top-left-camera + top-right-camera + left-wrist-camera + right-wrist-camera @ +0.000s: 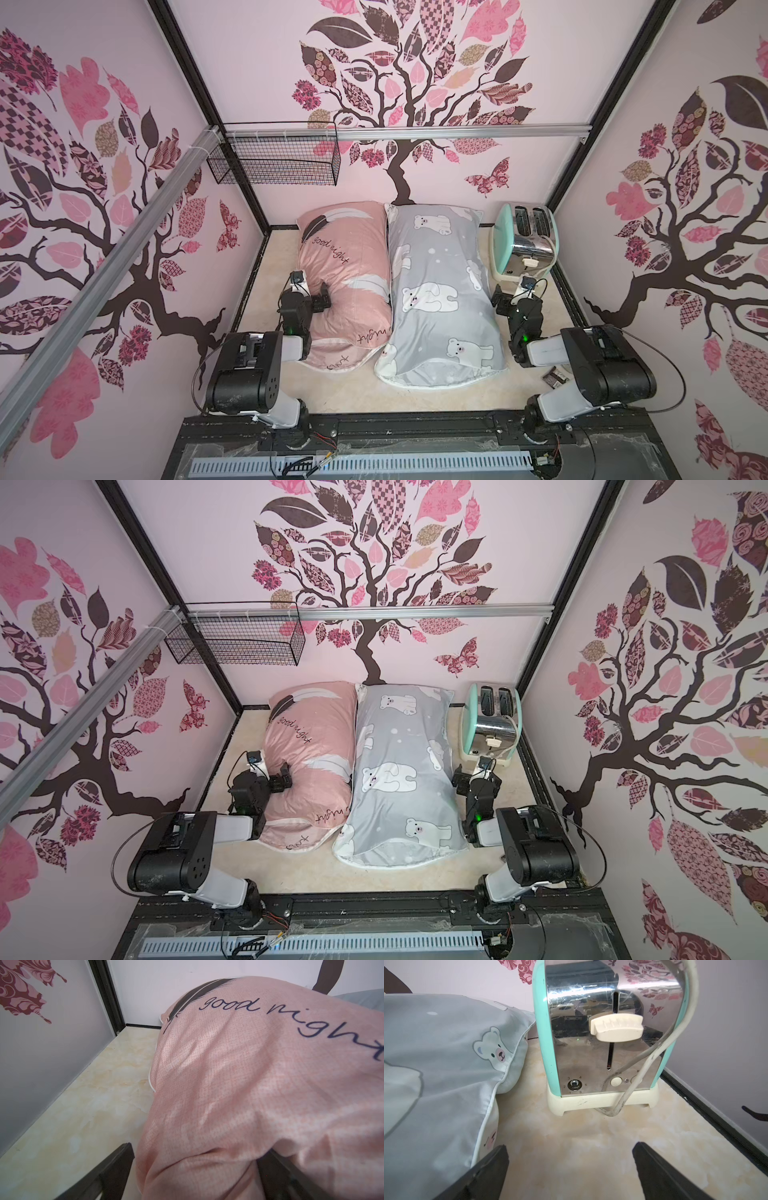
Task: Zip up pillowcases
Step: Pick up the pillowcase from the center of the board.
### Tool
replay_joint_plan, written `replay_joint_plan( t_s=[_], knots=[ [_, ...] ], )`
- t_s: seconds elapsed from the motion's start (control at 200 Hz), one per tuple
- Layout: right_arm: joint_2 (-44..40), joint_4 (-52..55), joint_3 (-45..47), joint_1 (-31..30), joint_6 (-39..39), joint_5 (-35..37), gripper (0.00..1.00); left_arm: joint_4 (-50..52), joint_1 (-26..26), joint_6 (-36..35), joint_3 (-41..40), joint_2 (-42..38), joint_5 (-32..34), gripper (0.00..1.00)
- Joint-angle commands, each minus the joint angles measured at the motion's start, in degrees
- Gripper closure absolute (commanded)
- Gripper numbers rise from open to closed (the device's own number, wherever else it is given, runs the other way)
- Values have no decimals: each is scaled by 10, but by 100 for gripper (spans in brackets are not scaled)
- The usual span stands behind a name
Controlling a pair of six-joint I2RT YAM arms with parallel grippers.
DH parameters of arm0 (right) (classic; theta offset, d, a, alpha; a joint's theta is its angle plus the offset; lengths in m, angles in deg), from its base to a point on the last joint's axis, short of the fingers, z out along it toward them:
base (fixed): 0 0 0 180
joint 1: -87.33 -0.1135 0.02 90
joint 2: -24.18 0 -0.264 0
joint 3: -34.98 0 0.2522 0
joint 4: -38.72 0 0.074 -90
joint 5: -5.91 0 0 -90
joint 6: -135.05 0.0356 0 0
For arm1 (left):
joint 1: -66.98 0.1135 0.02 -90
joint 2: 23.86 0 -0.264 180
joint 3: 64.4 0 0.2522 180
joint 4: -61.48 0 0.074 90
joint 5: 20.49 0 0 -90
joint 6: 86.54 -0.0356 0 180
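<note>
Two pillowcases lie side by side, lengthwise, in both top views. The pink pillowcase (353,266) (316,737) with feathers and "good night" script is on the left. The grey pillowcase (440,266) (399,746) with white bears is on the right. My left gripper (318,297) (195,1151) is open at the pink pillowcase's (249,1074) left long edge, and fabric bulges between its fingers. My right gripper (505,297) (570,1146) is open above bare table, right of the grey pillowcase (436,1053). No zip shows in any view.
A mint and chrome toaster (525,241) (591,1053) with a white cord (654,1053) stands at the back right, just beyond my right gripper. A black wire basket (278,162) hangs on the back wall. The marble table (332,386) is walled on three sides.
</note>
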Motion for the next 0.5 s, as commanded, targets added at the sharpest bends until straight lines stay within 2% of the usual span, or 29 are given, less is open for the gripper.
replay_joint_plan(
  t_s=[0.0, 0.495],
  knots=[
    [8, -6, -13, -3, -4, 8, 1, 16, 0, -18, 13, 15, 17, 2],
    [11, -1, -18, -2, -2, 6, 1, 22, 4, -16, 17, 16, 8, 2]
  ],
)
